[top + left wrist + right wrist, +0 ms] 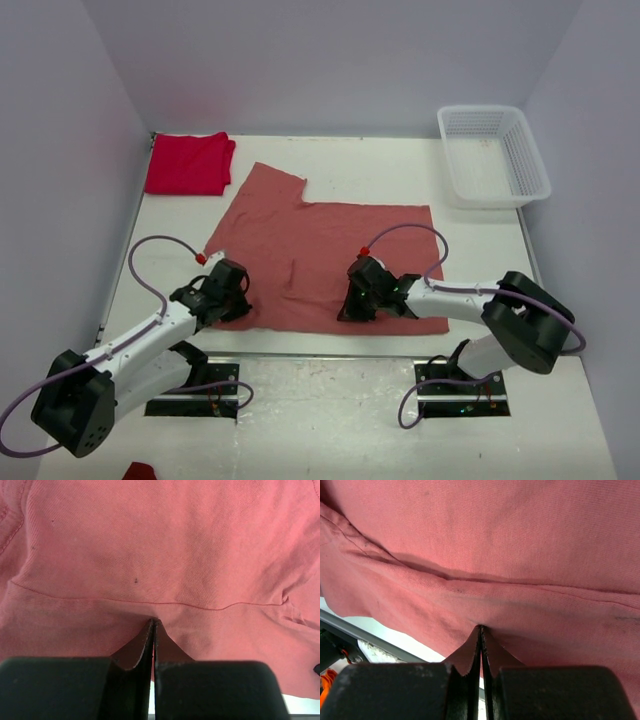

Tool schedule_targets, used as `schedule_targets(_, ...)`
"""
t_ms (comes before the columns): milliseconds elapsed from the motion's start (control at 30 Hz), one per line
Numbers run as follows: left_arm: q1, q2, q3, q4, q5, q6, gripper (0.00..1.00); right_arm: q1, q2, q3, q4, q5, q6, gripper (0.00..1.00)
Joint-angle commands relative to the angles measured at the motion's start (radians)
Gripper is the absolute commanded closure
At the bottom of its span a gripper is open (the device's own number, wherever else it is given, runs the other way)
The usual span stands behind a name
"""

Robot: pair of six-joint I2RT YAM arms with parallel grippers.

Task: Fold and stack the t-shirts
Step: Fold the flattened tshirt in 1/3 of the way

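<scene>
The salmon-pink t-shirt (320,250) lies spread out flat in the middle of the table (380,170), hem towards the right, with 1 short sleeve pointing to the far left. Its right side runs straight. Soft creases cross its centre, and a few small dark specks show on the cloth. At 2 spots along the near edge the fabric is pinched up into a small peak. The bright red t-shirt (188,165) sits folded into a compact, roughly square packet in the far-left corner, near the pink sleeve but apart from it
</scene>
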Motion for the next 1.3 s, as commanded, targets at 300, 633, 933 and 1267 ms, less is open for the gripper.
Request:
schedule_targets(300,-0.019,-0.028,0.004,-0.058,-0.011,-0.04,1.0,0.031,-0.032,-0.109,-0.203,0.095,0.033,1.0)
schedule_targets(633,-0.039,-0.037,0.094,-0.138,-0.103,-0.049,1.0,0.043,-0.122,-0.042,-0.279,0.178,-0.069,0.99)
schedule_targets(933,-0.165,0.003,0.419,-0.326,-0.308,-0.106,1.0,0.153,-0.188,0.408,-0.659,0.334,-0.184,0.47)
schedule_targets(1267,-0.142,0.259,0.765,-0.126,-0.342,0.285,0.64,0.03,-0.117,0.708,-0.893,0.451,-0.296,0.21)
